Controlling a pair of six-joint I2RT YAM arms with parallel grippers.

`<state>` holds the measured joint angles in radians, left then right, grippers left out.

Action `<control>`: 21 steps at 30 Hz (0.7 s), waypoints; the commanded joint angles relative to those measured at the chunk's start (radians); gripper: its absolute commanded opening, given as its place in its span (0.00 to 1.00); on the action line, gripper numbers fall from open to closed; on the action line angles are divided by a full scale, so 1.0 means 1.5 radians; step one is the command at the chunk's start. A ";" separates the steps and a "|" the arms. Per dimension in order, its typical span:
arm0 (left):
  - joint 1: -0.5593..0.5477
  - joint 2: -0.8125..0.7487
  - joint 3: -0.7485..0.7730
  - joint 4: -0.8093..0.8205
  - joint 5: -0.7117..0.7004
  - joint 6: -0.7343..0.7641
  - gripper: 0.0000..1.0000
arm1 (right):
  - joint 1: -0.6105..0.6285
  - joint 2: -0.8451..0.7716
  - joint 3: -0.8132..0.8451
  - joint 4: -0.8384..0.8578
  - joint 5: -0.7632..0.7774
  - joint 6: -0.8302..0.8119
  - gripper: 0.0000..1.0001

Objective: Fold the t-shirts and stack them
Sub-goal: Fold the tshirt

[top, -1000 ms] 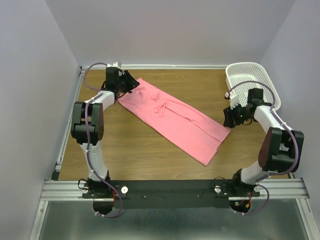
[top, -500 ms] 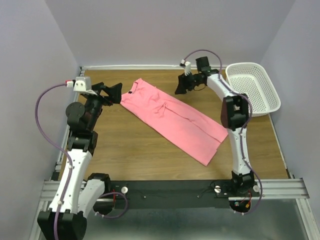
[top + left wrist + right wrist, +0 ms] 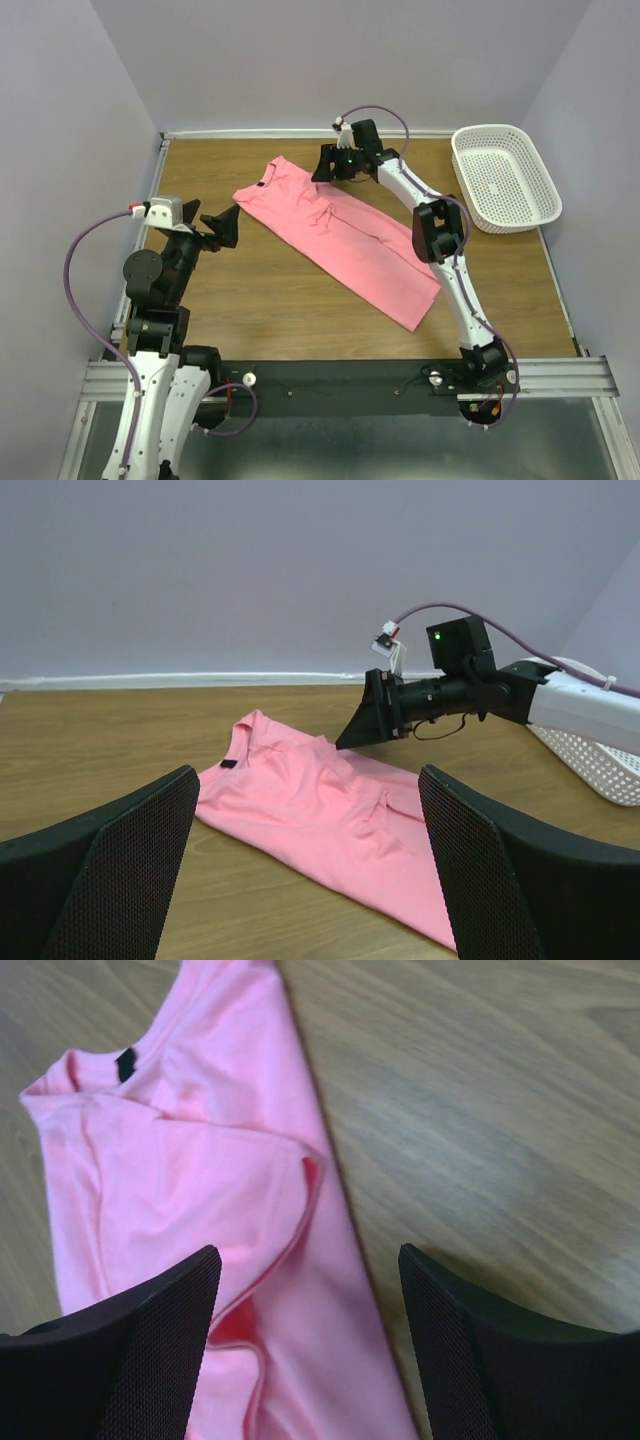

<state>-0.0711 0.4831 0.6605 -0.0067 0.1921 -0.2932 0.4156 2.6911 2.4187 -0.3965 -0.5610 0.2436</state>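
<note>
A salmon-pink t-shirt (image 3: 345, 240) lies folded into a long strip, slanting from the far left to the near right of the table, neck end far left. It also shows in the left wrist view (image 3: 330, 825) and the right wrist view (image 3: 200, 1210). My right gripper (image 3: 327, 165) is open and empty, just above the shirt's far edge near the neck end. My left gripper (image 3: 222, 227) is open and empty, raised to the left of the shirt's neck end and apart from it.
A white perforated basket (image 3: 503, 177) stands at the far right of the table. Grey walls close in the far side and both sides. The right arm (image 3: 415, 195) stretches across the far middle of the table.
My right gripper swung from beside the basket to the far middle, then left onto the shirt's far edge. My left gripper pulled back from the shirt's neck end, leftward and nearer.
</note>
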 commanded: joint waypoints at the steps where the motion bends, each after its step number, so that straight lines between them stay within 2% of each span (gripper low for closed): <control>1: 0.004 0.012 0.002 -0.026 0.004 0.014 0.98 | 0.000 0.037 0.022 0.034 0.083 0.006 0.79; 4: 0.004 0.012 0.000 -0.022 0.008 0.010 0.99 | 0.000 0.049 0.023 0.037 0.096 -0.019 0.79; 7: 0.004 0.008 -0.001 -0.021 0.004 0.010 0.98 | 0.002 0.054 0.012 0.037 0.041 -0.012 0.69; 8: 0.004 0.008 -0.001 -0.022 0.003 0.011 0.98 | 0.005 0.053 -0.003 0.038 0.021 -0.007 0.57; 10: 0.004 0.009 -0.001 -0.022 0.001 0.011 0.98 | 0.009 0.048 -0.017 0.038 0.004 -0.004 0.50; 11: 0.004 0.008 -0.001 -0.023 0.002 0.010 0.98 | 0.012 0.046 -0.030 0.038 -0.006 -0.002 0.42; 12: 0.004 0.008 -0.001 -0.023 0.002 0.010 0.98 | 0.012 0.044 -0.034 0.038 -0.007 0.000 0.38; 14: 0.004 0.006 -0.001 -0.023 0.003 0.009 0.98 | 0.012 0.041 -0.039 0.037 0.001 0.006 0.36; 19: 0.004 0.003 -0.002 -0.022 0.006 0.009 0.98 | 0.010 0.036 -0.038 0.037 0.065 0.005 0.10; 20: 0.004 0.005 -0.003 -0.022 0.006 0.009 0.98 | 0.009 0.036 -0.035 0.037 0.076 0.006 0.02; 21: 0.004 0.005 -0.003 -0.021 0.008 0.008 0.98 | 0.008 0.036 -0.032 0.037 0.085 0.009 0.01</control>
<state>-0.0711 0.5014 0.6598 -0.0422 0.1921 -0.2909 0.4202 2.7232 2.3810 -0.3061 -0.5182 0.2520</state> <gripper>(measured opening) 0.985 0.047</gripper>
